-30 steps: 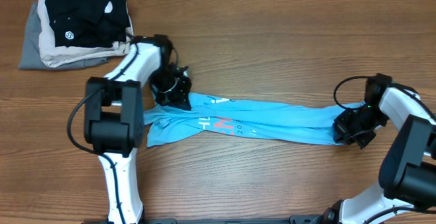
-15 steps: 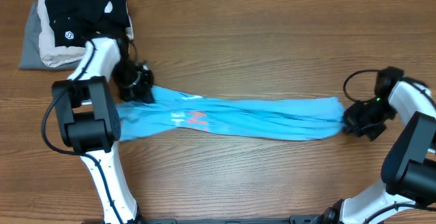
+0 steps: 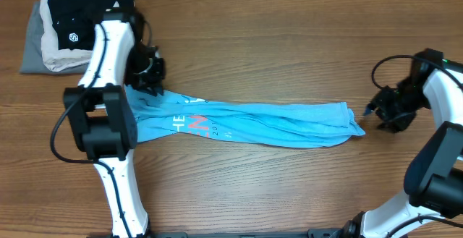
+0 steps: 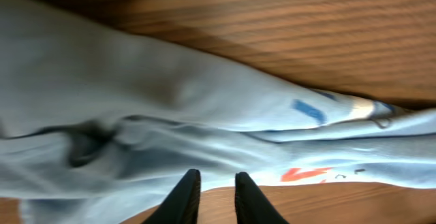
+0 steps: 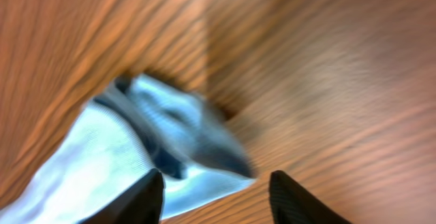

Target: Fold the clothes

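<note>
Released: left arm [image 3: 108, 57] and right arm [image 3: 438, 97] have drawn apart, stretching the thin sky-blue printed T-shirt [image 3: 268, 126].
Overhead, it crosses the wooden surface [image 3: 275, 43] as a roped band. Left wrist: left fingers [image 4: 185, 195] narrowly apart, empty. Right wrist: right fingers [image 5: 148, 198] wide apart, shirt end free. Folding it roped would likely trap bunches.

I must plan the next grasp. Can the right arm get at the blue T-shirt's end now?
Probably yes: the open right pincer hangs just beside the T-shirt end, with only the table surface between them.
</note>
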